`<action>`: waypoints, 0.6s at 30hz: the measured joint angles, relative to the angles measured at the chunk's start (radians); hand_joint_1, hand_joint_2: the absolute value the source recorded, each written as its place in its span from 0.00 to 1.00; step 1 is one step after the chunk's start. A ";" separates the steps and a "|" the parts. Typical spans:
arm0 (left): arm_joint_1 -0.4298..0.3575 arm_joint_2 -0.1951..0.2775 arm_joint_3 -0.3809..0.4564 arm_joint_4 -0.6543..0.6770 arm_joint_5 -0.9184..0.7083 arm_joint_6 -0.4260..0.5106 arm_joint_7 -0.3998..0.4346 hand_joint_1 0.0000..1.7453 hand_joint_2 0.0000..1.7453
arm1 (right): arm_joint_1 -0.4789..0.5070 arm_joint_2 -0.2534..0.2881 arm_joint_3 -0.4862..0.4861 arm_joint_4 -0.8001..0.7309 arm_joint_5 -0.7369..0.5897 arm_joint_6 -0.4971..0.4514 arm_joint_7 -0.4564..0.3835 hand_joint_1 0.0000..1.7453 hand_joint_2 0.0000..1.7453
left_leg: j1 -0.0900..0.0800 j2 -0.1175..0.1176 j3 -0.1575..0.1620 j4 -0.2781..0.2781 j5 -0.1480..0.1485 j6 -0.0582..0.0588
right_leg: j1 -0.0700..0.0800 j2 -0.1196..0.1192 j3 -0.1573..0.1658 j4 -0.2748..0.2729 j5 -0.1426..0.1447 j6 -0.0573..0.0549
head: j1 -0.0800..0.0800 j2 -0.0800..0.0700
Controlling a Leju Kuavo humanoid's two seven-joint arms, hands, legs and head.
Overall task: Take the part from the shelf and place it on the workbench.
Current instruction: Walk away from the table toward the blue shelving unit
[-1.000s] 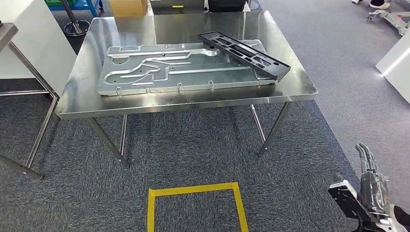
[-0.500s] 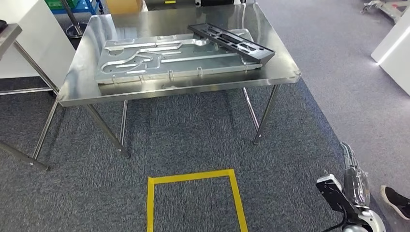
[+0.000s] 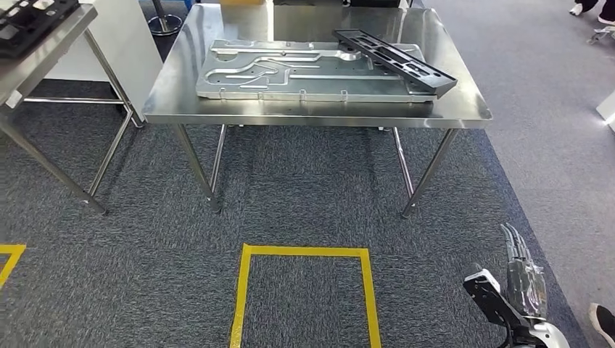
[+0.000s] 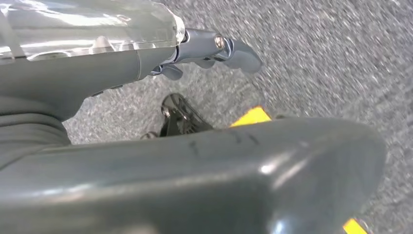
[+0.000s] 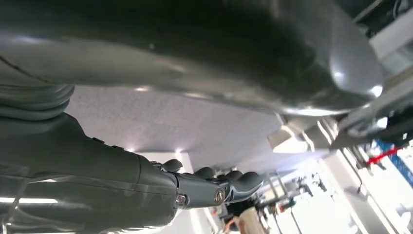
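Bright, even overhead light glares off the steel workbench at upper centre of the sharp head view, while the left wrist view's carpet smears with blur and the right wrist view's lower right washes out.

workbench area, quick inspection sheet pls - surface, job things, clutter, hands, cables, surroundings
surface: steel workbench stands on grey carpet, its front strip bare.
job's things: black slotted part lies slanted on the large stamped metal panel on the workbench; another black part sits on a second table at far left.
clutter: nothing seen.
hands: right hand hangs low over the carpet, fingers extended, holding nothing; left hand hangs over the carpet, holding nothing.
cables: nothing seen.
surroundings: yellow tape square on the floor before the workbench, a second tape corner at far left; a person's shoe at lower right.
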 joint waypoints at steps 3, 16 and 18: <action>0.005 0.001 0.000 0.000 -0.006 0.003 0.005 0.00 0.00 | 0.011 0.004 0.000 0.002 0.005 0.008 -0.001 0.00 0.00 | -0.005 -0.032 -0.020 0.010 0.013 -0.001 | 0.001 0.007 0.032 -0.012 0.021 -0.008 | 0.000 0.000; 0.012 0.007 0.000 0.000 -0.025 0.021 0.017 0.00 0.00 | 0.005 0.034 -0.017 0.018 0.039 0.021 -0.002 0.00 0.00 | 0.011 -0.017 -0.181 0.315 -0.127 -0.066 | 0.001 -0.028 0.161 -0.275 0.115 -0.059 | -0.001 0.000; 0.015 0.008 0.000 0.000 -0.026 0.022 0.016 0.00 0.00 | 0.003 0.037 -0.020 0.023 0.041 0.021 -0.002 0.00 0.00 | 0.019 -0.009 -0.166 0.299 -0.102 -0.075 | -0.002 -0.050 0.160 -0.272 0.114 -0.056 | -0.001 0.000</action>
